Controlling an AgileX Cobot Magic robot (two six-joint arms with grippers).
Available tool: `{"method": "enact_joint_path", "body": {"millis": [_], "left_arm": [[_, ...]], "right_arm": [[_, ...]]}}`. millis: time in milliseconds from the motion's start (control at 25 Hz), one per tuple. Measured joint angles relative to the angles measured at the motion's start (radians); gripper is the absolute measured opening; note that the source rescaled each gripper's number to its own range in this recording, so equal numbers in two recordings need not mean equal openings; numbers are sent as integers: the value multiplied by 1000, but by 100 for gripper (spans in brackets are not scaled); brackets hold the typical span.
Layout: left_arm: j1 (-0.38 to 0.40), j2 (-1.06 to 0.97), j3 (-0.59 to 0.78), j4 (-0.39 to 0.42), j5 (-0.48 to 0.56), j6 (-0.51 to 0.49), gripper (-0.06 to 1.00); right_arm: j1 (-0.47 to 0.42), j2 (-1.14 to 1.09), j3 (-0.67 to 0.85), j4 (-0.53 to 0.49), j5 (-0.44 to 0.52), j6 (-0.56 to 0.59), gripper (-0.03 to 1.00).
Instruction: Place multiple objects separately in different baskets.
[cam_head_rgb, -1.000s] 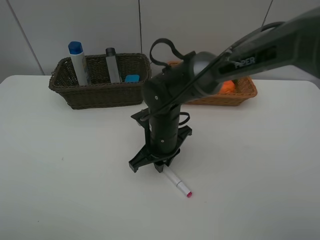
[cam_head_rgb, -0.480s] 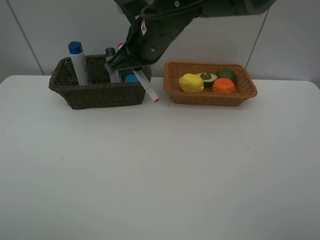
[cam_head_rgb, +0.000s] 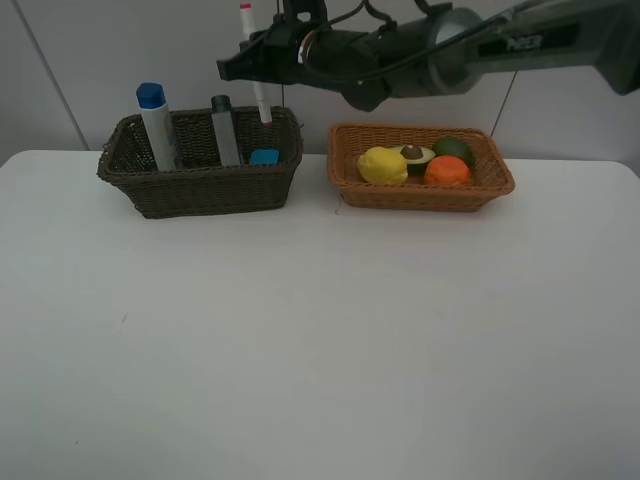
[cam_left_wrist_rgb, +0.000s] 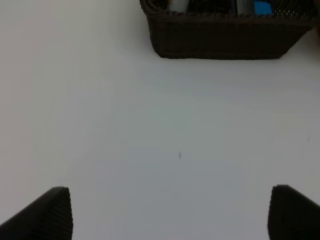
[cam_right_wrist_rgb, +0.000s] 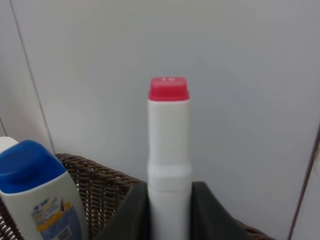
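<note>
My right gripper (cam_head_rgb: 250, 62) reaches across from the right and is shut on the white pink-tipped marker (cam_head_rgb: 262, 100), held upright, tip up, above the right end of the dark brown basket (cam_head_rgb: 200, 190). In the right wrist view the marker (cam_right_wrist_rgb: 169, 150) stands between the dark fingers (cam_right_wrist_rgb: 125, 215). That basket holds the white bottle with blue cap (cam_head_rgb: 157, 125), the grey bottle (cam_head_rgb: 224, 130) and the blue eraser (cam_head_rgb: 264, 157). The orange-tan basket (cam_head_rgb: 420, 195) holds the lemon (cam_head_rgb: 380, 165), halved avocado (cam_head_rgb: 414, 156), lime (cam_head_rgb: 455, 150) and orange (cam_head_rgb: 447, 171). My left gripper (cam_left_wrist_rgb: 170, 215) is open over bare table.
The two baskets stand side by side at the back of the white table (cam_head_rgb: 320, 350), close to the wall. In the left wrist view the dark basket (cam_left_wrist_rgb: 225, 35) lies well ahead of the open fingers. The right arm (cam_head_rgb: 500, 50) spans above the orange-tan basket.
My right gripper lifted the marker off the table's middle and carried it back and left. The marker turned from lying flat to upright, tip up, over the dark basket. The left gripper stayed open.
</note>
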Motion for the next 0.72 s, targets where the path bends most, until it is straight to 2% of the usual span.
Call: {"method": "enact_joint_path", "body": {"millis": [40, 80, 120, 200, 280, 360, 520, 720], "left_arm": [[0, 0, 0, 0, 0, 0, 100], [0, 0, 0, 0, 0, 0, 100], [0, 0, 0, 0, 0, 0, 100], [0, 0, 0, 0, 0, 0, 100], [0, 0, 0, 0, 0, 0, 100], [0, 0, 0, 0, 0, 0, 100], [0, 0, 0, 0, 0, 0, 100], [0, 0, 0, 0, 0, 0, 100]], "right_arm": [[-4, 16, 0, 1, -23, 2, 6], [-6, 25, 0, 7, -36, 2, 16], [-9, 30, 0, 13, -49, 2, 29], [-11, 30, 0, 37, -57, 2, 67], [-12, 29, -1, 51, -57, -1, 87], [-12, 18, -1, 57, -28, -1, 95], [-21, -67, -1, 57, 88, -1, 99], [-124, -245, -1, 57, 360, -1, 99]]}}
